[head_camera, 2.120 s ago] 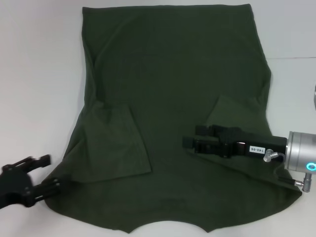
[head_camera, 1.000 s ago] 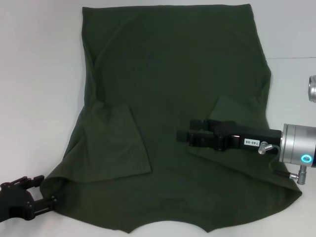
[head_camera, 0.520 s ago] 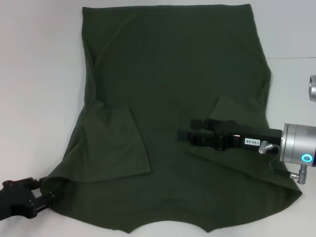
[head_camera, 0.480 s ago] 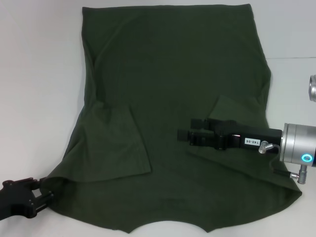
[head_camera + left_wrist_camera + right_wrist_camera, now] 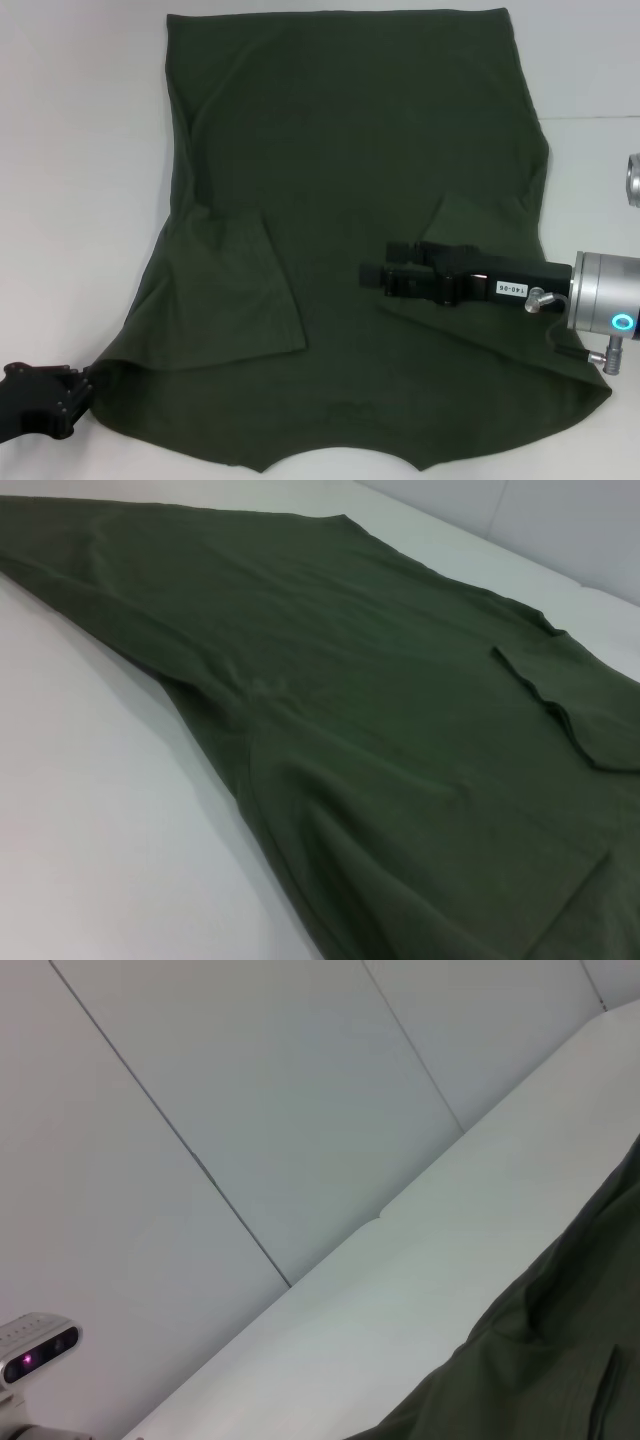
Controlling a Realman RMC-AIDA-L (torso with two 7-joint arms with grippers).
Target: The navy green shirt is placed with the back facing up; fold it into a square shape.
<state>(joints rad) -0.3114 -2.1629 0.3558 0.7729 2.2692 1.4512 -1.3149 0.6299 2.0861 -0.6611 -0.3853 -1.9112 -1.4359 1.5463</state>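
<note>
- The large dark olive-green cotton short-sleeved shirt lies spread flat on the white desk, plain side up. Its hem lies along the far edge and its collar notch at the near edge, so its long axis runs away from the robot.
- Both sleeves are already folded inward onto the body, the left one as a flap and the right one beside the right arm.
- The left gripper sits low at the shirt's near-left shoulder corner, touching the cloth edge there. Its fingers are closing on the fabric.
- The right gripper reaches in from the right, over the middle of the shirt. Its fingers point toward the left sleeve flap, and they look spread with nothing between them.
- The next fold probably turns on that near-left corner: the cloth lies forward and to the right of the left gripper, which is the nearer arm.
</note>
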